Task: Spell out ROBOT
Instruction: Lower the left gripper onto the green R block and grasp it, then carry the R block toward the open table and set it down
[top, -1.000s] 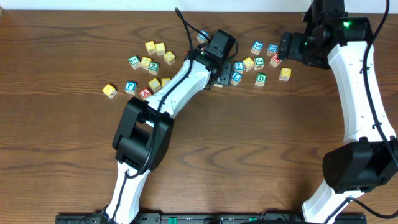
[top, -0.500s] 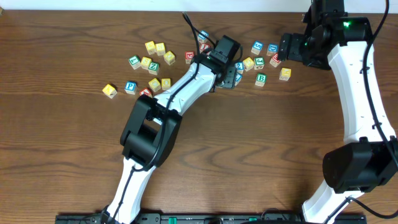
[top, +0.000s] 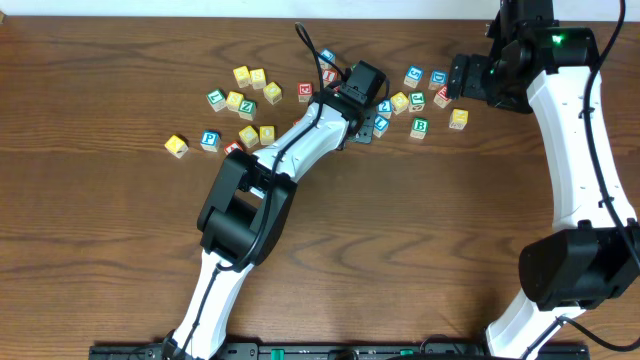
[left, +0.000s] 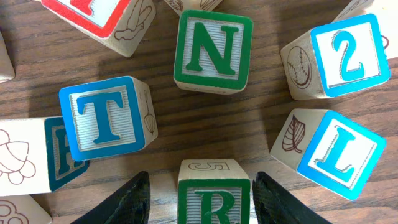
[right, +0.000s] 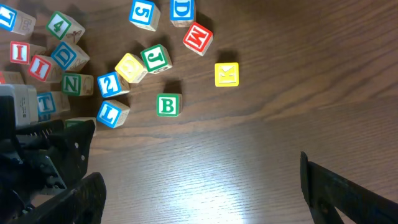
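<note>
In the left wrist view my left gripper (left: 208, 202) is open, its two black fingers on either side of a green R block (left: 214, 196) with a gap on each side. Around it lie a blue T block (left: 106, 118), a green N block (left: 214, 46), a blue 2 block (left: 345, 53) and a blue L block (left: 339, 155). In the overhead view the left gripper (top: 367, 122) covers the R block. My right gripper (right: 205, 186) is open and empty, high above bare wood. A green B block (right: 167, 104) lies below it.
More letter blocks lie scattered at the back: a left cluster (top: 245, 95), a lone yellow block (top: 176, 146), and a right group with a yellow K block (right: 226, 74) and a red M block (right: 198, 37). The wooden table (top: 420, 250) stretches toward the front.
My left arm has reached further down into the middle cluster of blocks, uncovering the blocks to its left. The right arm has not moved.
</note>
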